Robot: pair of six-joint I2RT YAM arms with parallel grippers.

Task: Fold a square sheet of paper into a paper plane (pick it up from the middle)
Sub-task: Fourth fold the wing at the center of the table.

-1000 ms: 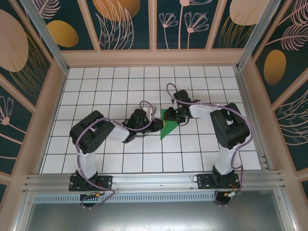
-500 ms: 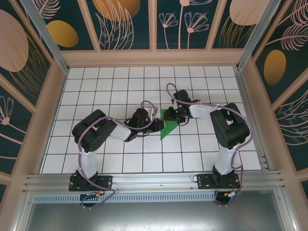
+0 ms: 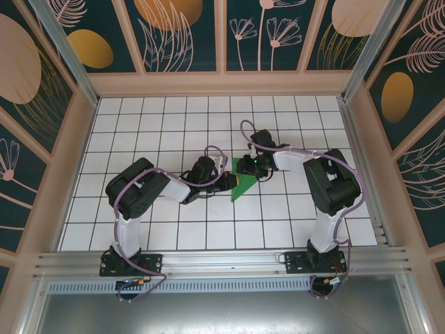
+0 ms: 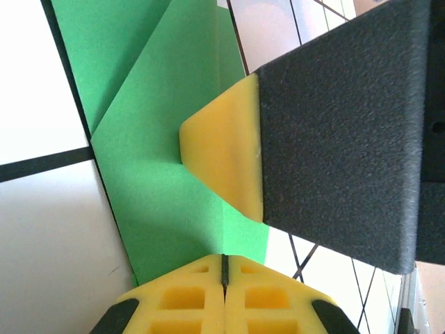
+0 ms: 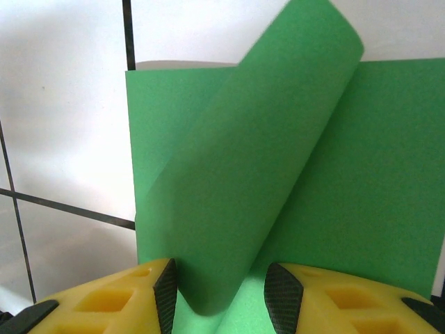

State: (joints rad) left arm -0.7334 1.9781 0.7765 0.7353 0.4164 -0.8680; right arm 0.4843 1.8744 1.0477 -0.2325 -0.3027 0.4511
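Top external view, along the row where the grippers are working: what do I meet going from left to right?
In order: left arm's elbow → left gripper → green paper → right arm's elbow.

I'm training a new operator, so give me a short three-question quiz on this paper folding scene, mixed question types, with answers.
1. True or false: the paper lies fully flat on the table.
2. Which gripper has the curled flap between its fingers? A left, B right, C neither.
3. Fill in: the left gripper has its fingertips ___ (apart or together).
Key: 1 false, one flap curls up. 2 B, the right gripper. 3 together.
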